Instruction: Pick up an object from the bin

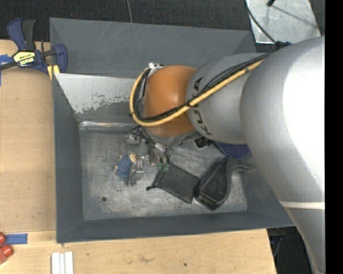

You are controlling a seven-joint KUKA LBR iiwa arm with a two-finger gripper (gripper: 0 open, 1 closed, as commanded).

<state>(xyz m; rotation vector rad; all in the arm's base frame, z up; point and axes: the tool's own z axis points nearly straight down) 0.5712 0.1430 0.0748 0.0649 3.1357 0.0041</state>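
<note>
Silver arm body (274, 96) seen nearest, at right of frame; orange wrist cover (163, 99) at centre. Below it, gripper (143, 160) lowered to floor at frame centre, just beside small blue object (124, 168) on its left; whether released or clenched cannot be told. Floor of grey bin (66, 170) scuffed. At lower right, black flat rectangle (176, 182) and black pouch (215, 182) laid side by side. At right, blue item (235, 150) partly hidden under arm.

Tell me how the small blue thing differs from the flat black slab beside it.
The blue thing is far smaller than the black slab. The blue thing looks crumpled and irregular; the black slab is flat and roughly rectangular. Both rest on the bin floor.
</note>
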